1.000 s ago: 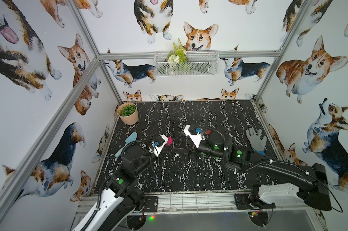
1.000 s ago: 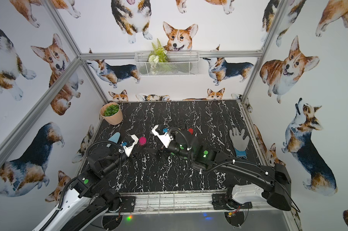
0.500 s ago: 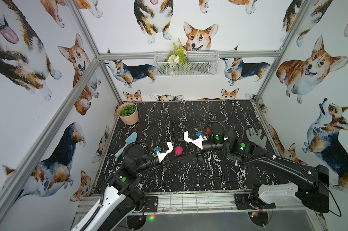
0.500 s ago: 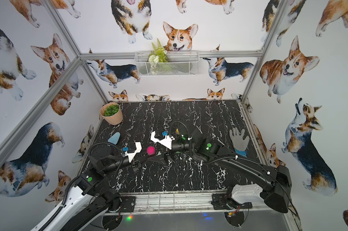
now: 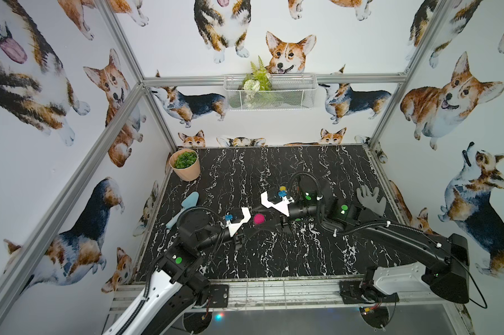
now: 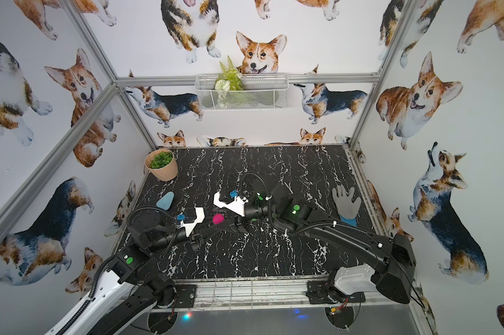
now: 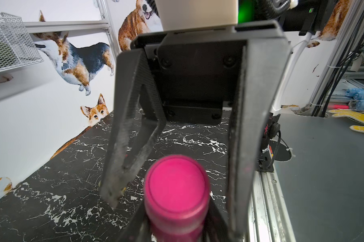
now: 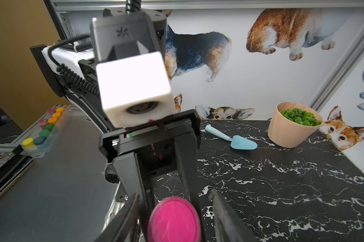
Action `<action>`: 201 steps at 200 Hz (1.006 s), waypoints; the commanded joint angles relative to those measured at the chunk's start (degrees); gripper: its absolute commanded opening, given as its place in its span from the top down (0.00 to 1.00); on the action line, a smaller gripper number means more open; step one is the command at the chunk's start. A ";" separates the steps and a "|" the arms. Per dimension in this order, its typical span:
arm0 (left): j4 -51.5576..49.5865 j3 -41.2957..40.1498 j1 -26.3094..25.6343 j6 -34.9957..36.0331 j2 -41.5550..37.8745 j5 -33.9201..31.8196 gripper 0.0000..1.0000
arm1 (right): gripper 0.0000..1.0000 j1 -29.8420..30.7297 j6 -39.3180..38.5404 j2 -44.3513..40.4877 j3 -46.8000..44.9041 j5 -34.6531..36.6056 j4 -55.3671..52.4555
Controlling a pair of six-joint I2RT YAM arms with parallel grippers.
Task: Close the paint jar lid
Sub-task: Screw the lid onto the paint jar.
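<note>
Nearest the front rail, two arms reach over the marbled table (image 5: 274,261) and meet mid-table.

- Jar: one paint jar (image 7: 174,227), pink, mid-table between the two claws. The left gripper (image 5: 255,225) is clamped tight on its body, which looks like a brace so the top can be turned. Can't tell if the base rests on the table.
- Lid: one pink lid (image 7: 177,184), sitting on the jar's mouth. Tightness unknown.
- Second claw: the right gripper (image 7: 173,215) straddles the lid, jaws partway open, holding nothing. One finger (image 7: 121,146) is clear of the lid, the other just beside it. Likely placed to pinch and twist.
- Beyond, well apart on either side: one blue trowel (image 5: 184,207) and one grey glove (image 5: 371,200), both untouched.
- Back corner: one plant pot (image 5: 185,168).
- Farthest: one wire basket (image 5: 269,92) on the back wall, greenery inside.
</note>
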 commanded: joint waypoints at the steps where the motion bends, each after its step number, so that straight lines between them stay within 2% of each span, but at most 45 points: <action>1: 1.90 0.47 0.00 0.55 -0.15 0.34 0.78 | 0.51 -0.01 -0.42 -0.37 0.08 -0.77 2.11; 56: 2.08 0.39 0.00 0.43 -0.33 -0.30 0.78 | 0.62 0.04 -0.33 -0.82 -0.53 -0.41 1.58; 100: 2.34 0.30 0.00 0.46 -0.46 -0.96 0.78 | 0.63 -0.02 -0.20 -0.47 -0.80 -0.59 1.66; 123: 2.43 0.21 0.00 0.43 -0.42 -1.24 0.78 | 0.71 0.05 -0.02 -0.21 -0.71 -0.51 1.57; 147: 2.59 0.21 0.00 0.43 -0.59 -1.91 0.78 | 0.72 0.00 0.56 0.12 -0.88 0.04 2.04; 201: 3.46 0.12 0.00 1.26 -1.21 -7.49 0.78 | 0.75 0.45 7.71 0.32 -2.46 11.57 7.01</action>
